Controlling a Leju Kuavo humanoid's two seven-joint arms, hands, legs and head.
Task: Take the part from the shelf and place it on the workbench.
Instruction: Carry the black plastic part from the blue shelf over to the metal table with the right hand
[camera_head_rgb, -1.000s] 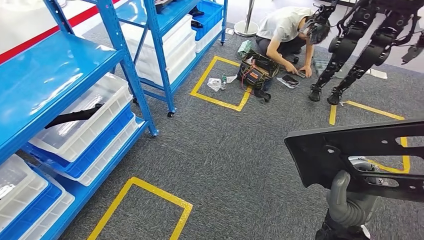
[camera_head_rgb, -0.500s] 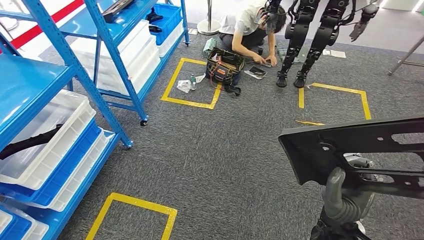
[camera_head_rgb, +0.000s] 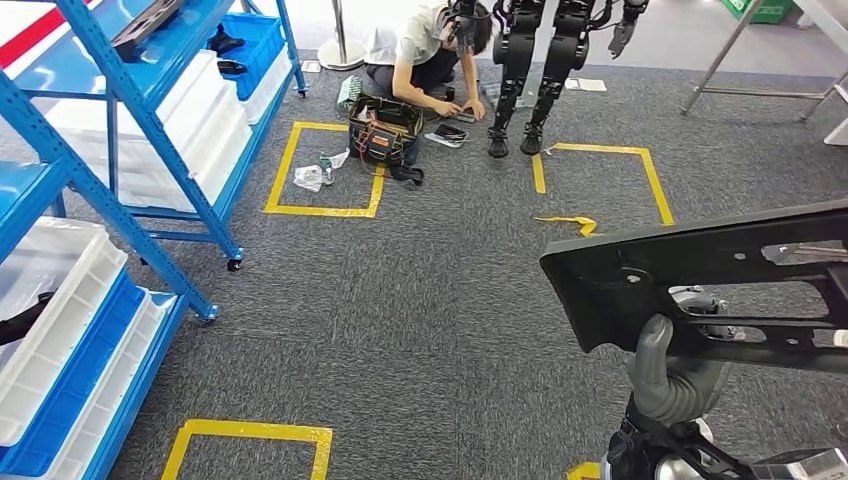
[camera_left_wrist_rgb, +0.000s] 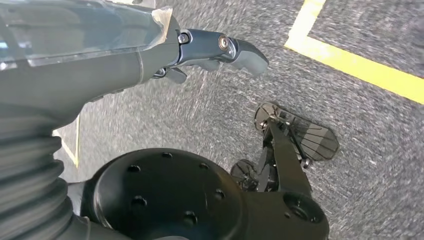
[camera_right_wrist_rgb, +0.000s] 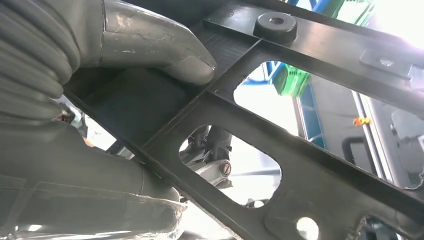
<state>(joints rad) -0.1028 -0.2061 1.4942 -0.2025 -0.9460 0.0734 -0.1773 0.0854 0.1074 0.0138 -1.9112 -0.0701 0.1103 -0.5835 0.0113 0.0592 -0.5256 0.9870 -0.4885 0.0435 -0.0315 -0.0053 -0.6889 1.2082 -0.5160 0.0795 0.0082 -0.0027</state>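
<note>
A large flat black part (camera_head_rgb: 640, 290) with cut-out openings is held up at the right of the head view. My right hand (camera_head_rgb: 675, 380) grips it from below, the grey thumb pressed against its near face. The right wrist view shows the same part (camera_right_wrist_rgb: 280, 165) close up, with the thumb (camera_right_wrist_rgb: 165, 55) lying on its ribbed frame. My left hand (camera_left_wrist_rgb: 210, 47) hangs over the grey carpet, fingers stretched out and holding nothing.
Blue shelving (camera_head_rgb: 150, 170) with white bins (camera_head_rgb: 50, 300) lines the left side. A person (camera_head_rgb: 420, 50) crouches beside a tool bag (camera_head_rgb: 385, 130) and another robot's legs (camera_head_rgb: 530, 70). Yellow tape squares (camera_head_rgb: 320, 210) mark the carpet. A metal table leg (camera_head_rgb: 740, 40) stands at the far right.
The whole scene has slid left and the shelves have drawn back, so the camera has turned right. The black part stays in my right hand, held the same way.
</note>
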